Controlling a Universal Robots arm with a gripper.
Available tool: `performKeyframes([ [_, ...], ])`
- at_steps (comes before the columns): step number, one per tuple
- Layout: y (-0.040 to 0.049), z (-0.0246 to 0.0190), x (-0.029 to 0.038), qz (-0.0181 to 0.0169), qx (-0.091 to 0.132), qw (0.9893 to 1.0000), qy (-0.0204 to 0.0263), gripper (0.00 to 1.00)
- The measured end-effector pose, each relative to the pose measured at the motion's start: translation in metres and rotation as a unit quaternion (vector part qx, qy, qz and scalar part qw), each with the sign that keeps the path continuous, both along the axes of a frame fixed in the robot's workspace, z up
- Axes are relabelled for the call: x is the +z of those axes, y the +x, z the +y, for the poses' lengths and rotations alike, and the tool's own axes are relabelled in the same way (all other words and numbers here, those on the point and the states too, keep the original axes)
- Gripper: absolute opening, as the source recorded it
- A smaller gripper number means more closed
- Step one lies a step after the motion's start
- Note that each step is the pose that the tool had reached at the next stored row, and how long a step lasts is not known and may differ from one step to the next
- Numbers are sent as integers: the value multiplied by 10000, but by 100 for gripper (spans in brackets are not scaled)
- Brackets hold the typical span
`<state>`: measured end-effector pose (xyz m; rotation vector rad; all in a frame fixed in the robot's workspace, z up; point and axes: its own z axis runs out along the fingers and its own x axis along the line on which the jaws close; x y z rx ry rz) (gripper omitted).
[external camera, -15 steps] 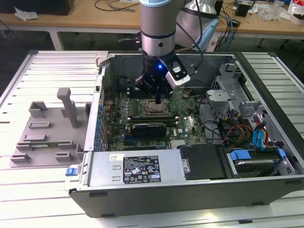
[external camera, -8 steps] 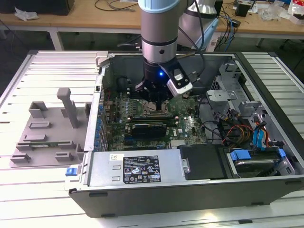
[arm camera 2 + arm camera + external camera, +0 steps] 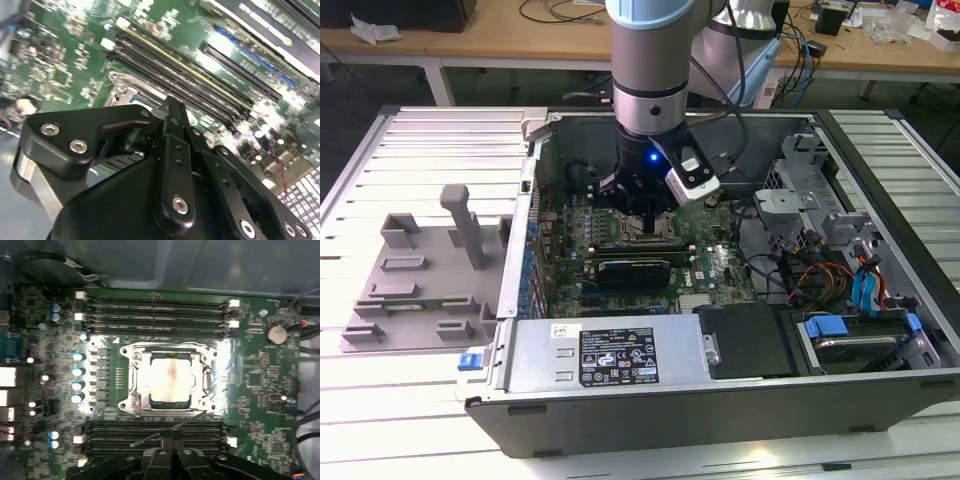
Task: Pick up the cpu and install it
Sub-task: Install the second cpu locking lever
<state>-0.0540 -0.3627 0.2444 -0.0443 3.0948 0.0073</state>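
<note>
In the first wrist view the cpu (image 3: 170, 378), a pale silver square, lies flat inside the socket frame (image 3: 134, 382) in the middle of the green motherboard (image 3: 260, 390). The thin socket lever (image 3: 150, 438) stands loose, angled across the memory slots beside the socket. My gripper (image 3: 172, 441) hovers just off the socket's edge with its fingers together and nothing between them. The second wrist view has the black fingers (image 3: 173, 116) meeting in a point over the socket corner. In the exterior view the gripper (image 3: 646, 216) hangs low inside the open computer case (image 3: 880, 160), over the board's middle.
A grey plastic tray (image 3: 420, 280) with raised blocks lies outside the case on the exterior view's left. The white-labelled power supply box (image 3: 610, 355) runs along the case's near wall. Drive bays and cables (image 3: 860, 300) fill the right. Memory slots (image 3: 155, 310) flank the socket.
</note>
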Motion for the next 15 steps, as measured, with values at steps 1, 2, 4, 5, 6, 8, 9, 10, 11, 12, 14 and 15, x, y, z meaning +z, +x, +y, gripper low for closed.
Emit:
performKeyframes([
  [1,0,0,-1,54,0,10000,-1,11],
  [2,0,0,0,59,0,10000,-2,11],
  [4,0,0,0,71,0,10000,-1,11],
  [5,-8,0,-8,69,1,10000,1,11],
  [6,-31,0,-17,69,0,10000,2,11],
  [8,-70,0,-46,68,0,10000,34,11],
  [9,-74,0,-60,67,1,10000,42,11],
  [10,-81,0,-84,68,0,10000,42,11],
  [11,-87,0,-97,68,1,10000,42,11],
  [12,-93,0,-104,68,1,10000,43,11],
  [14,-123,0,-123,68,1,10000,45,11],
  [15,-134,0,-127,68,1,10000,46,11],
])
